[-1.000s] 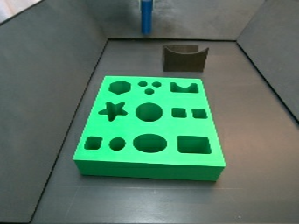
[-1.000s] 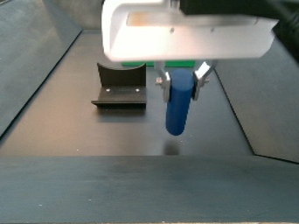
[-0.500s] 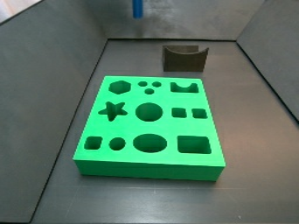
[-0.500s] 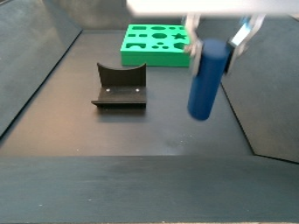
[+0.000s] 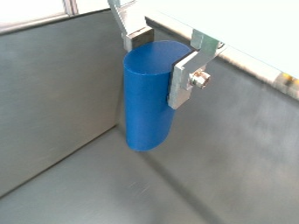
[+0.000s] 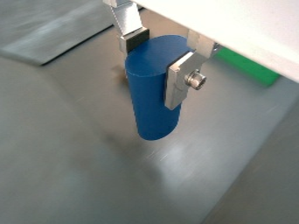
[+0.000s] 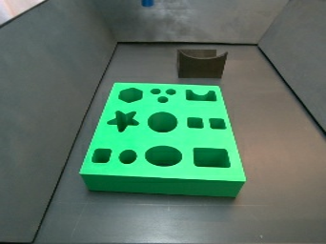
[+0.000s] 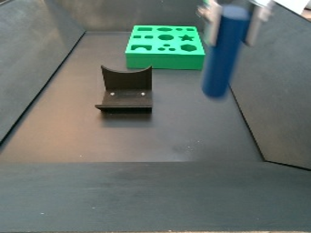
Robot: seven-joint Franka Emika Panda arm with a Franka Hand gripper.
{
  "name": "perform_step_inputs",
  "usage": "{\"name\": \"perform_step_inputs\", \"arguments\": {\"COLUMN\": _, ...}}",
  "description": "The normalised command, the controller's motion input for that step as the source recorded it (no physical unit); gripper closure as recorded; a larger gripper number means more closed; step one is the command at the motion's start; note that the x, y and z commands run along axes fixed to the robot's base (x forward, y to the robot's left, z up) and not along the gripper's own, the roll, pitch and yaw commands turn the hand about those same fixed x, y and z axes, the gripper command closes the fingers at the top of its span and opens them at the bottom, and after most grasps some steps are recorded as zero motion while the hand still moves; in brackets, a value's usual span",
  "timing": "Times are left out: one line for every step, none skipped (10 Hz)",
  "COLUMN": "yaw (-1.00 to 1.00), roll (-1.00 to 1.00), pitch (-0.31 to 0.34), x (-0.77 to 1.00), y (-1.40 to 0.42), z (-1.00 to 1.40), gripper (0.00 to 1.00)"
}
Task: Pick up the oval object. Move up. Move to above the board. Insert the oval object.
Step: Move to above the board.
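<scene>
I see the claw (image 5: 165,54) clamped on the tall smooth blue oval peg (image 5: 149,96), silver finger plates (image 6: 180,79) pressed on opp. sides near its upper end in both wrist views. Peg hangs upright, high above the dark grey surface (image 8: 145,146), lower end free. In a side view only its tip (image 7: 145,4) shows at the frame's top edge, far behind the thick bright green board w/ cut-out holes (image 7: 163,135). Dark notched block (image 8: 124,89) sits near the board (image 8: 165,45), apart from it.

Plain blue oval object (image 6: 155,87) between the gripper's (image 6: 163,59) silver fingers (image 6: 180,79); bright green board (image 7: 163,133); dark grey-brown fixture (image 8: 124,91).
</scene>
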Motion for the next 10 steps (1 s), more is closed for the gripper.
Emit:
{"name": "perform_step_inputs", "arguments": {"yaw": -0.2, "roll": -0.31, "pitch": 0.196, "x": 0.08, "y": -1.0, "z": 0.24, "gripper": 1.0}}
{"name": "perform_step_inputs", "arguments": {"yaw": -0.11, "roll": -0.26, "pitch": 0.122, "x": 0.08, "y": -1.0, "z": 0.24, "gripper": 1.0}}
{"name": "perform_step_inputs", "arguments": {"yaw": -0.05, "roll": -0.15, "pitch": 0.082, "x": 0.09, "y": -1.0, "z": 0.24, "gripper": 1.0}}
{"name": "perform_step_inputs", "arguments": {"yaw": -0.02, "roll": -0.11, "pitch": 0.07, "x": 0.08, "y": -1.0, "z": 0.24, "gripper": 1.0}}
{"name": "perform_step_inputs", "arguments": {"yaw": -0.01, "roll": -0.05, "pitch": 0.038, "x": 0.08, "y": -1.0, "z": 0.25, "gripper": 1.0}}
{"name": "perform_step_inputs", "arguments": {"yaw": 0.0, "roll": -0.03, "pitch": 0.023, "x": 0.08, "y": -1.0, "z": 0.25, "gripper": 1.0}}
{"name": "perform_step_inputs", "arguments": {"yaw": 0.0, "roll": -0.01, "pitch": 0.025, "x": 0.08, "y": -1.0, "z": 0.25, "gripper": 1.0}}
{"name": "perform_step_inputs", "arguments": {"yaw": 0.01, "roll": -0.02, "pitch": 0.024, "x": 0.09, "y": -1.0, "z": 0.25, "gripper": 1.0}}
{"name": "perform_step_inputs", "arguments": {"yaw": 0.01, "roll": -0.02, "pitch": 0.035, "x": 0.09, "y": -1.0, "z": 0.26, "gripper": 1.0}}
{"name": "perform_step_inputs", "arguments": {"yaw": 0.01, "roll": -0.01, "pitch": 0.039, "x": 0.09, "y": -1.0, "z": 0.26, "gripper": 1.0}}
